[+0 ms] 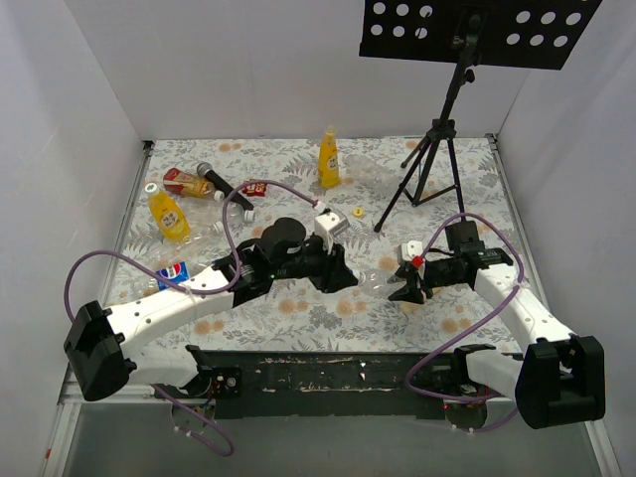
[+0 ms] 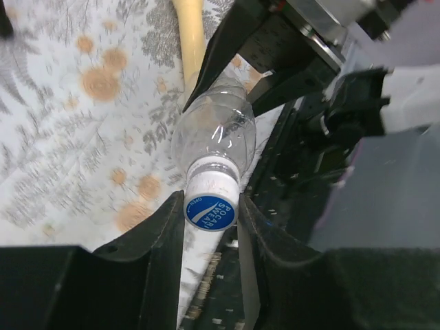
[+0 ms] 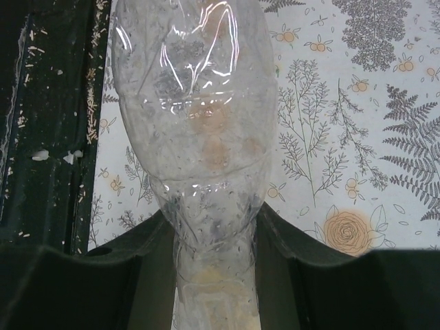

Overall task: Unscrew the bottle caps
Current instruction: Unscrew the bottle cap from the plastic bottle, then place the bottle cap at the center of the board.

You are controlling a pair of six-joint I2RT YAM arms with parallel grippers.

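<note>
**Midway: one clear bottle held between both arms, cap on**

Evidently the job is partly done. A small yellow screw cap (image 1: 358, 212) lies loose on the floral cloth (image 1: 298, 318), yet the clear crumpled plastic bottle (image 2: 213, 134) keeps its blue-topped white cap (image 2: 210, 210), printed "Pocari Sweat". The left gripper (image 2: 210, 227) is clamped on that cap; the right gripper (image 3: 214, 240) pinches the body. An orange-yellow bottle (image 1: 328, 159) stands capped; another bottle's label reads Pepsi (image 1: 173, 273).

Clear bottle (image 2: 214, 134): thin, glossy, see-through plastic, creased with bright glints. Its cap (image 2: 211, 212): smooth blue-and-white plastic. Tablecloth (image 3: 357, 124): matt, printed with flowers. Gripper fingers (image 2: 161, 247): matt black plastic. Music stand (image 1: 477, 30): matt black perforated metal.
</note>
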